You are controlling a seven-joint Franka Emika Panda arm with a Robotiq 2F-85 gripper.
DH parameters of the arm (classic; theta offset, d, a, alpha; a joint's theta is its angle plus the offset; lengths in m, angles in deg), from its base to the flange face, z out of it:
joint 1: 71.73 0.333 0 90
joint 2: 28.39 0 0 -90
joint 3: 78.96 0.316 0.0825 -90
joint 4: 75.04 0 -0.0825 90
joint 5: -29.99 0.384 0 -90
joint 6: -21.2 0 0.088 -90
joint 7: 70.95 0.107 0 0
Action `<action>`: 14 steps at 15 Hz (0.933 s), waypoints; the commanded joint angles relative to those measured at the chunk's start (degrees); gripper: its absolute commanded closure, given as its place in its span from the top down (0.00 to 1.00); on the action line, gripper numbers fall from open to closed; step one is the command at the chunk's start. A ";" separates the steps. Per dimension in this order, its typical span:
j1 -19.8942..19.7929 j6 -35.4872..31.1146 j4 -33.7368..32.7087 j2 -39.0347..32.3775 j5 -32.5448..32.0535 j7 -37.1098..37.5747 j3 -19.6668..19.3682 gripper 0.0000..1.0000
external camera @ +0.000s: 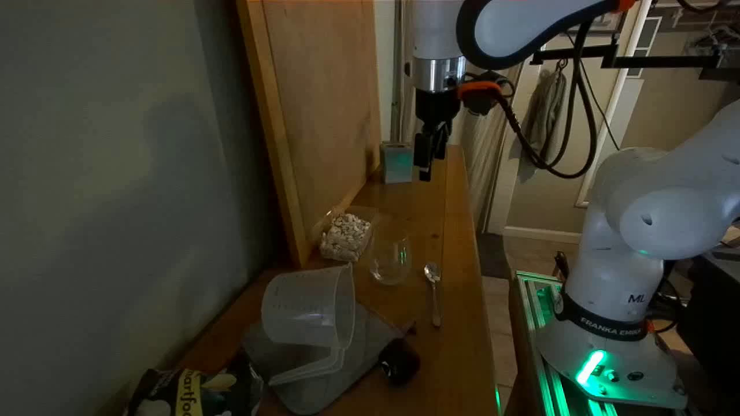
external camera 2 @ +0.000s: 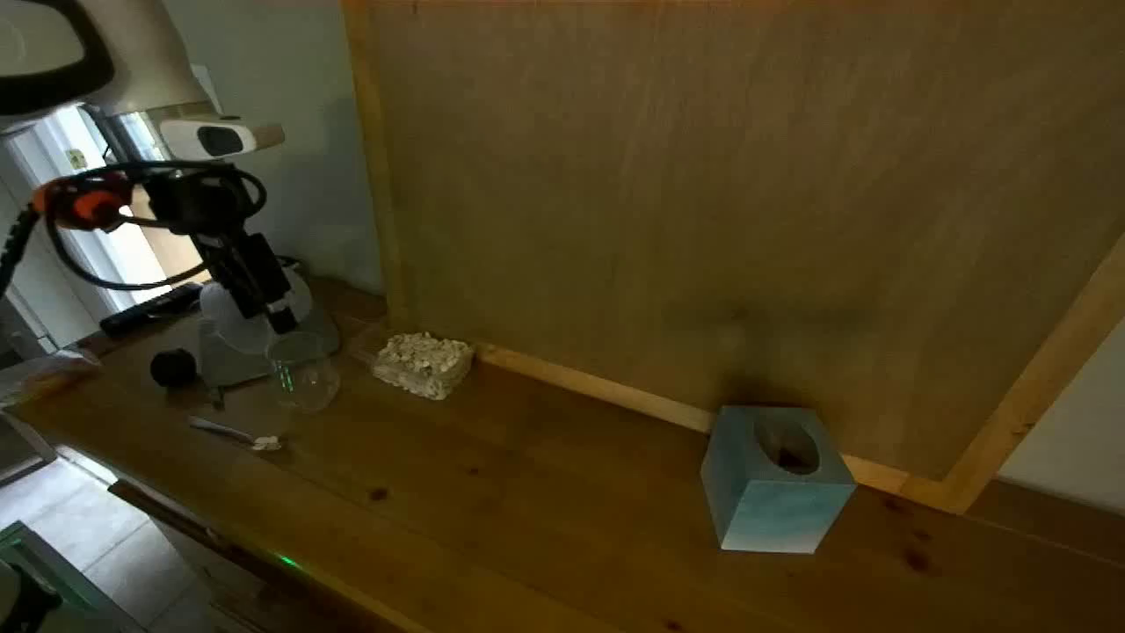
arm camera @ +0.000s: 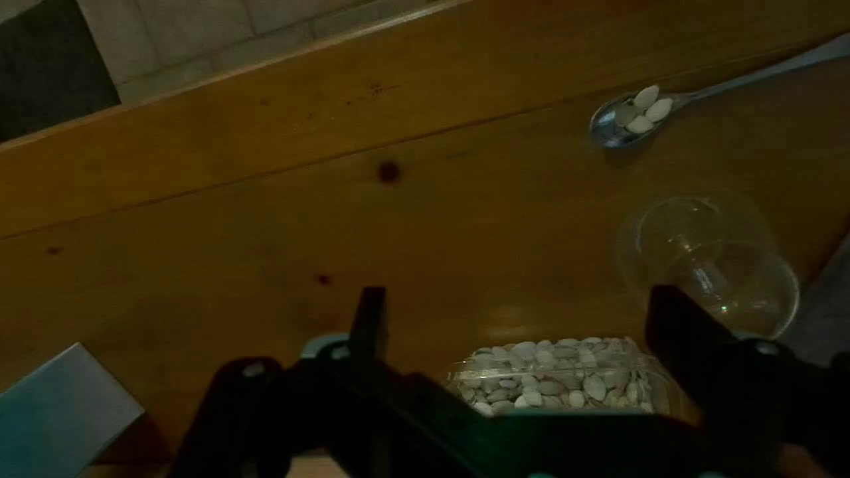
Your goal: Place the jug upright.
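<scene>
The jug (external camera: 303, 309), a large translucent whitish pitcher, lies on its side on a grey flat item (external camera: 361, 329) on the wooden table. In an exterior view its mouth faces right and its handle (external camera: 312, 370) points down and to the left. It also shows partly behind the gripper in an exterior view (external camera 2: 233, 318). The jug is out of the wrist view. My gripper (external camera: 433, 162) hangs well above the table, away from the jug. In the wrist view the gripper (arm camera: 518, 299) has its fingers wide apart with nothing held between them.
A clear glass (external camera: 391, 257), a tub of white seeds (external camera: 346, 237) and a spoon (external camera: 433, 292) holding seeds stand near the jug. A black round object (external camera: 399, 361) and a snack bag (external camera: 196, 393) lie close by. A tissue box (external camera 2: 782, 514) stands by the wooden panel (external camera 2: 659, 202).
</scene>
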 commanded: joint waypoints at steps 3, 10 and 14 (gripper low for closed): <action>0.94 0.29 -0.14 -0.05 -0.54 0.52 -0.76 1.00; 6.33 1.14 -4.96 -9.32 -2.31 -5.58 2.88 1.00; 10.78 -0.53 -8.30 -15.58 -4.27 -9.73 4.75 1.00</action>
